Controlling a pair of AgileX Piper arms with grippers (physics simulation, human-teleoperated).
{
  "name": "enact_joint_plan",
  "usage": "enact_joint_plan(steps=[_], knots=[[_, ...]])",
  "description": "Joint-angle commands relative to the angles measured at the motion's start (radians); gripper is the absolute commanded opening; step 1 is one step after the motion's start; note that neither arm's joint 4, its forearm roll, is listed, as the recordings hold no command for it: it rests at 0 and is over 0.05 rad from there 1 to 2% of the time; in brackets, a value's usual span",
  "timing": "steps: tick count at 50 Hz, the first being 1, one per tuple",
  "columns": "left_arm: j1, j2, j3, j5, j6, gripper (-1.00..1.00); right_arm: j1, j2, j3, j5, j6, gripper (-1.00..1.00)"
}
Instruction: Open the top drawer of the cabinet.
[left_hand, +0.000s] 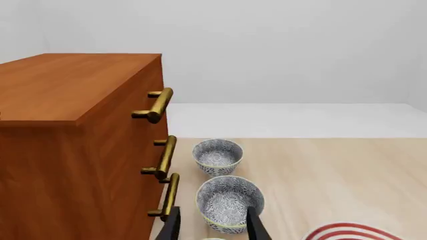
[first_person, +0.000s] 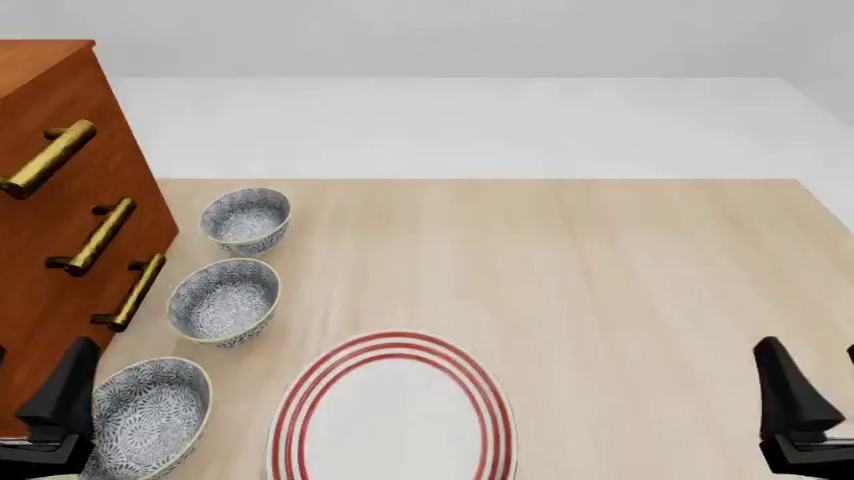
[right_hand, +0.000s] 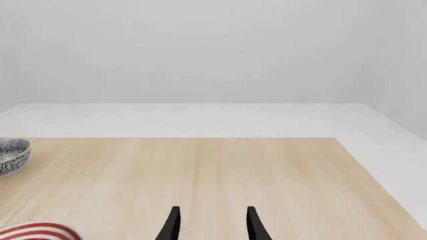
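The cabinet (first_person: 24, 300) stands at the table's left edge, reddish-brown, with three brass bar handles down its front. The top drawer (first_person: 78, 108) sits flush with the two below it; its handle (first_person: 50, 158) is the highest. The left wrist view shows the cabinet (left_hand: 60, 85) from the side, with the top drawer's handle (left_hand: 158, 104) sticking out. My left gripper (left_hand: 213, 227) is open and empty, low at the near left, in front of the cabinet and well below that handle. My right gripper (right_hand: 212, 225) is open and empty at the near right (first_person: 817, 385).
Three patterned bowls line up beside the cabinet: a far bowl (first_person: 247, 218), a middle bowl (first_person: 224, 298) and a near bowl (first_person: 147, 415) right by my left gripper. A red-ringed white plate (first_person: 394, 410) lies at the near centre. The table's far edge (first_person: 534, 180) meets white floor.
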Motion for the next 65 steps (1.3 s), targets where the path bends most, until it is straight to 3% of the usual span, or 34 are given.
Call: enact_joint_plan(steps=[1, 18, 46, 65], knots=[[0.000, 0.000, 0.000, 0.001, 0.005, 1.00, 0.000, 0.007, -0.003, -0.003, 0.000, 1.00], [0.010, 0.000, -0.005, -0.001, 0.010, 1.00, 0.000, 0.004, -0.004, 0.001, 0.000, 1.00], [-0.007, 0.000, -0.064, -0.041, 0.282, 1.00, 0.001, 0.001, -0.007, 0.006, -0.001, 1.00], [-0.030, -0.001, -0.049, -0.153, 0.478, 1.00, 0.001, 0.001, -0.007, 0.006, -0.001, 1.00]])
